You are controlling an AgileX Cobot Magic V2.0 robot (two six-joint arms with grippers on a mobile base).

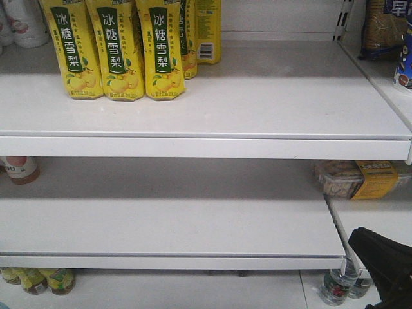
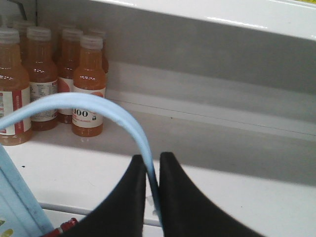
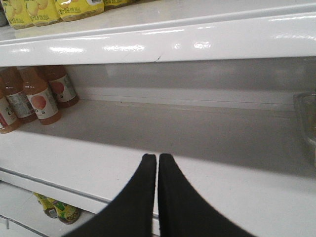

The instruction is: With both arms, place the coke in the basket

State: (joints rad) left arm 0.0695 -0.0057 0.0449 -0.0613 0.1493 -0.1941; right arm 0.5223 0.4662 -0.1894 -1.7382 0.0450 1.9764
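Pale blue plastic, bent into a flat, smooth arc, marks the basket handle (image 2: 98,111), which runs down between the matte black fingers of the left gripper (image 2: 152,197); the jaws stand nearly together, pinching the thin strap, and a slab of the same pale blue, probably the basket (image 2: 17,202) wall, shows at the lower left of the left wrist view. The right gripper (image 3: 157,197) holds nothing: its two wedge-shaped fingers taper to rounded tips that all but touch, hanging before the white shelf (image 3: 197,148). Only the coke's red top, in the basket, peeps beside the left fingers. The step in hand appears to be carrying the basket with the left arm while the right rests empty, the coke already in the basket. The next move calls for only holding still, with the basket kept level. The shelves are glossy painted metal with rounded front lips. Orange juice bottles (image 2: 89,84), translucent with pale ribbed caps, stand at the shelf's left end; yellow drink cartons (image 1: 116,48), printed with green panels, stand upright on the shelf above.
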